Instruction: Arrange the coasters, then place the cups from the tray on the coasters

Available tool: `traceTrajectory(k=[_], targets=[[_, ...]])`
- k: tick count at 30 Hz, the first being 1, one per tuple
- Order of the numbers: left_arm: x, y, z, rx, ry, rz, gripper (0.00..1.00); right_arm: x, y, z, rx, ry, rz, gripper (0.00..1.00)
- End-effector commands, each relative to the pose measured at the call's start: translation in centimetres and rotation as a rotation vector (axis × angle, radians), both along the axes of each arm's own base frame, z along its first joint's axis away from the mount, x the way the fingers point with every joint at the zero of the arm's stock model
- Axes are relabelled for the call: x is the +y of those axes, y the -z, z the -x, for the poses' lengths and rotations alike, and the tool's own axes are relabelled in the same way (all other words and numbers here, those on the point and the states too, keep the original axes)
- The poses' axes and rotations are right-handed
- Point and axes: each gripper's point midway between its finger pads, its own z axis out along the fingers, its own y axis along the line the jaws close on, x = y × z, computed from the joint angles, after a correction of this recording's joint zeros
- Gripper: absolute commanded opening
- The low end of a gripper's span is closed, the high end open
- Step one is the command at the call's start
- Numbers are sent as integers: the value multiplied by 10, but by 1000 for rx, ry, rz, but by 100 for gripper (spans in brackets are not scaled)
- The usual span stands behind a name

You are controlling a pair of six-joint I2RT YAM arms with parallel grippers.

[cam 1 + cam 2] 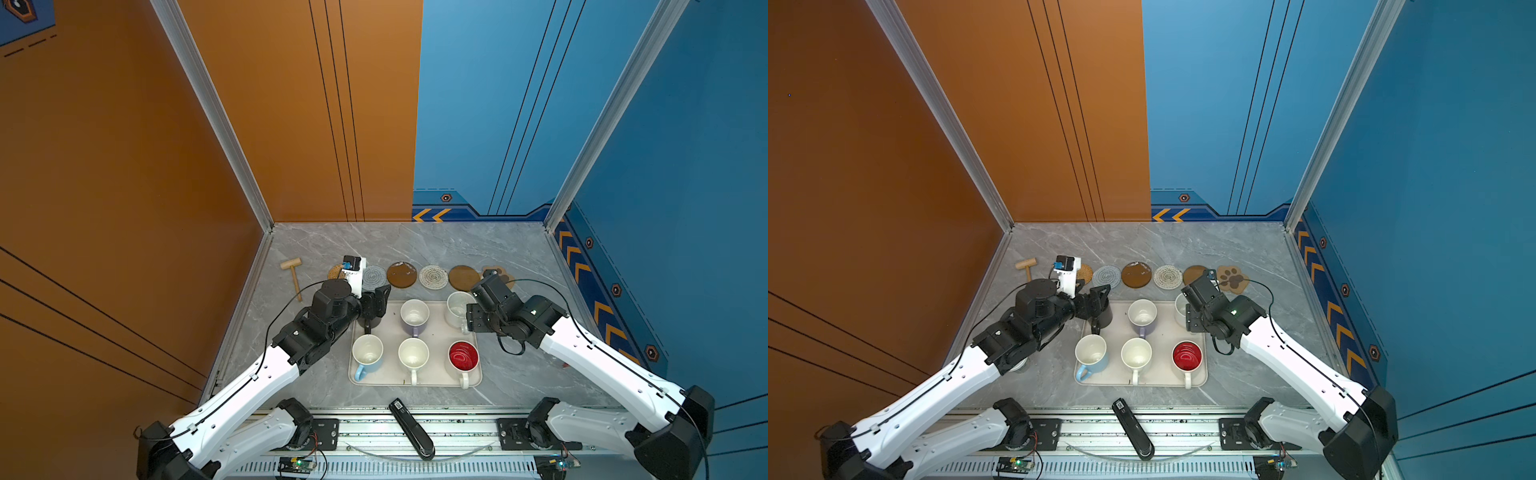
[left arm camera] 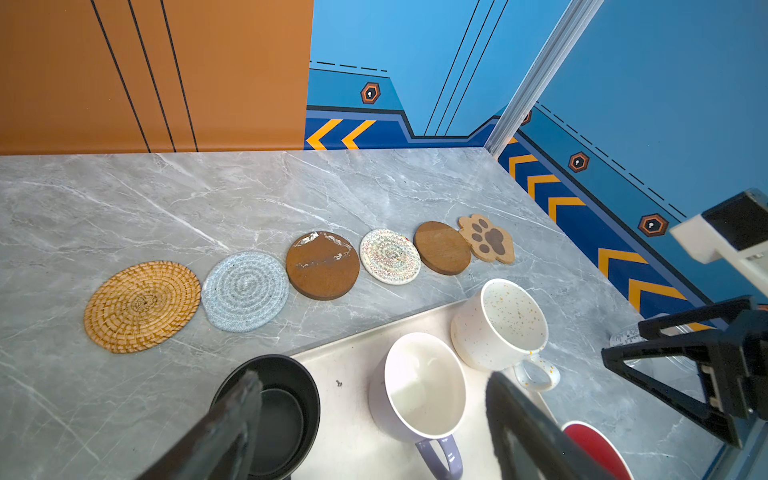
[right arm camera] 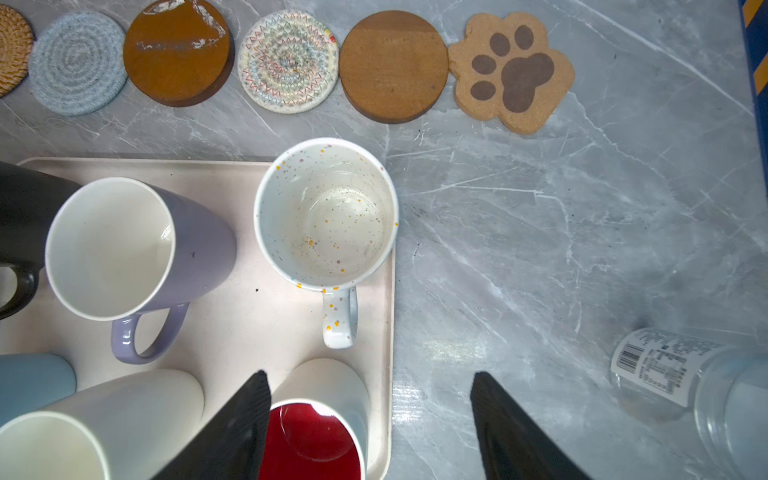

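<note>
Tray [image 1: 436, 337] held the lot: light blue mug [image 1: 367, 353], white mug [image 1: 413, 354] and red-lined mug [image 1: 463, 357] in front, black mug [image 2: 286, 403], lavender mug [image 1: 414, 316] and speckled mug [image 1: 457, 309] behind. Left gripper [image 2: 372, 378] hung spread wide over the black mug, holding nothing; right gripper [image 3: 370, 376] gaped empty near the speckled mug. Beyond, six coasters [image 1: 401, 274] lay in a row on the table [image 1: 332, 245].

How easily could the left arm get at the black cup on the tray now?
Probably yes, easily: the left arm holds its jaws open right above the black cup, nothing lies between, and the lavender cup beside it stands apart.
</note>
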Motion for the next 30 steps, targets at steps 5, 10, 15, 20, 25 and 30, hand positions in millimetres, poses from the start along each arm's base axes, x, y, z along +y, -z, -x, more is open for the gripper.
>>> traceTrajectory(k=[5, 10, 15, 20, 25, 30], targets=[[-10, 4, -1, -7, 38, -1, 90, 3, 33, 5, 99, 4, 34, 65], [-11, 4, -1, -8, 37, 11, 91, 15, 47, 3, 142, -30, 13, 60], [-9, 8, -2, -3, 24, 17, 91, 22, 59, 0, 173, -45, 12, 55], [-11, 8, -3, 0, 29, 23, 92, 30, 67, -3, 197, -58, -14, 49], [-14, 5, -4, 0, 37, 34, 92, 28, 75, -5, 214, -53, -2, 49], [-15, 4, -6, -6, 33, 49, 91, 29, 82, -8, 230, -51, -2, 48]])
